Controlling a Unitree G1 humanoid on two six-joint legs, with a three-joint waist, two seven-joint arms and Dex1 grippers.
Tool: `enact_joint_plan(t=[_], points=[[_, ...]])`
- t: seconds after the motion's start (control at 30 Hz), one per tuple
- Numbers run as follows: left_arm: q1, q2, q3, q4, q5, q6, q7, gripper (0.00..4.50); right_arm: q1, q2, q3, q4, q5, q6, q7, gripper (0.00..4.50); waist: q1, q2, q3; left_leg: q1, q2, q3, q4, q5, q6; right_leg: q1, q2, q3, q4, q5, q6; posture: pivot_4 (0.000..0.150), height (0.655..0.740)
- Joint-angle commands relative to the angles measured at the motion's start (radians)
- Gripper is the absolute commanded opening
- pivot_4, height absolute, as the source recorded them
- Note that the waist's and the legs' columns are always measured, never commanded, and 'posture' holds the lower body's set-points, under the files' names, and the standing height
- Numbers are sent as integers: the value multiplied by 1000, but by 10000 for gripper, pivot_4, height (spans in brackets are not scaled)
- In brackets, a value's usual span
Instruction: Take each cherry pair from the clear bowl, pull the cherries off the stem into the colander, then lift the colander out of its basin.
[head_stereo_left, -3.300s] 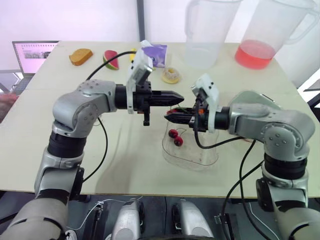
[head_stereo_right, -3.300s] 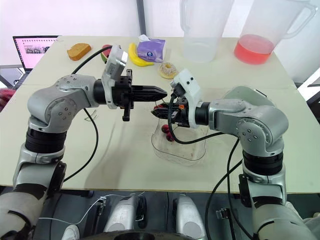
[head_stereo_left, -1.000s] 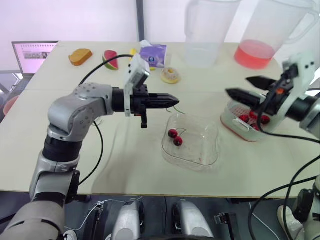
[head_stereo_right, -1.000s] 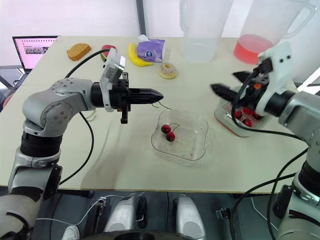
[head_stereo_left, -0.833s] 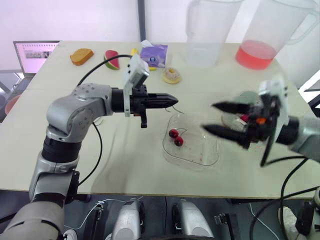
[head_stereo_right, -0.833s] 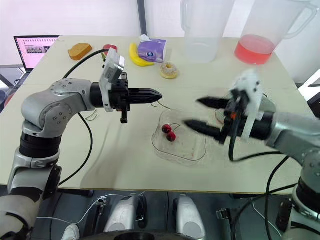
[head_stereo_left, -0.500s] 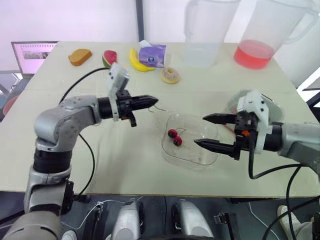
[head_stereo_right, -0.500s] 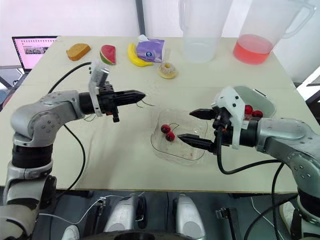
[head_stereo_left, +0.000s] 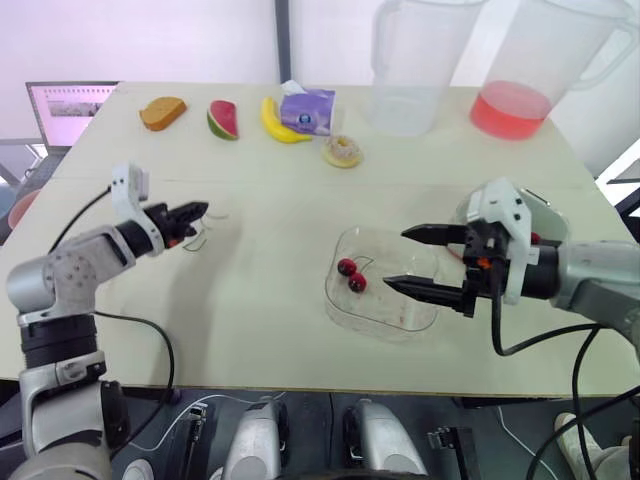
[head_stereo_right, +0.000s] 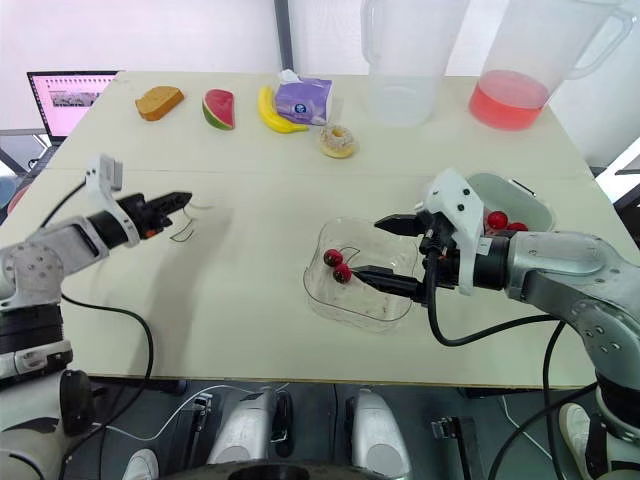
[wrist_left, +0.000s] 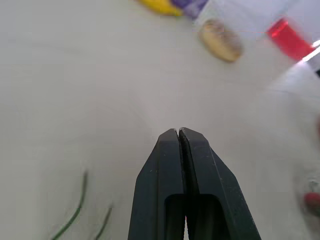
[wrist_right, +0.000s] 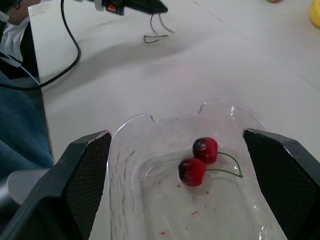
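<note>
My left gripper (head_stereo_left: 197, 209) hangs low over the table (head_stereo_left: 250, 310), fingers pressed together, with loose green stems (head_stereo_right: 184, 235) just beside it. My right gripper (head_stereo_left: 397, 258) is spread wide over the clear bowl (head_stereo_left: 400, 322) — 1 cherry pair (head_stereo_left: 350, 275) lies inside — and the colander (head_stereo_right: 527, 204) behind it holds cherries.

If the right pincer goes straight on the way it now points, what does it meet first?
Most likely the table beyond the clear bowl: the open right pincer points across the bowl, above the cherry pair. Its height over the bowl is hard to judge, so it might catch the far rim first.
</note>
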Motion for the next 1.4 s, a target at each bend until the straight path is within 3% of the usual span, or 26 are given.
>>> enact_joint_plan(t=[0.03,0.6,0.7,0.93,1.17,1.4], points=[[-11,-3,44,40,11,-37,31,0,-4,-8,-3,-28,15,-9,-17,44711,1,0,0,0,0,0,0,0,0,0,0,0,0,0,0,1500,7400],[11,3,-42,122,163,-194,41,0,-11,-11,18,-30,37,-13,-66,44711,-1,-1,0,0,0,0,0,0,0,0,-1,0,0,0,0,1500,7400],[-1,1,-28,135,159,-205,38,9443,-13,-10,18,-28,38,-15,-70,45000,-1,-1,0,0,0,0,0,0,1,0,-1,0,0,0,0,1500,7400],[-6,9,-29,128,172,-223,39,44621,-12,-11,16,-29,44,-12,-73,45000,-1,-1,0,0,0,0,0,0,1,0,-1,0,0,0,0,1500,7400],[-26,12,-25,39,154,-282,3,44621,-7,-13,-2,-23,61,5,-95,45000,-1,-1,0,0,0,0,0,0,0,0,-1,0,0,0,0,1500,7400],[-30,84,-146,-303,98,-296,-209,44621,-23,-12,-31,4,145,61,-157,45000,0,-1,0,0,0,0,0,0,0,0,-2,0,0,0,0,1500,7400]])
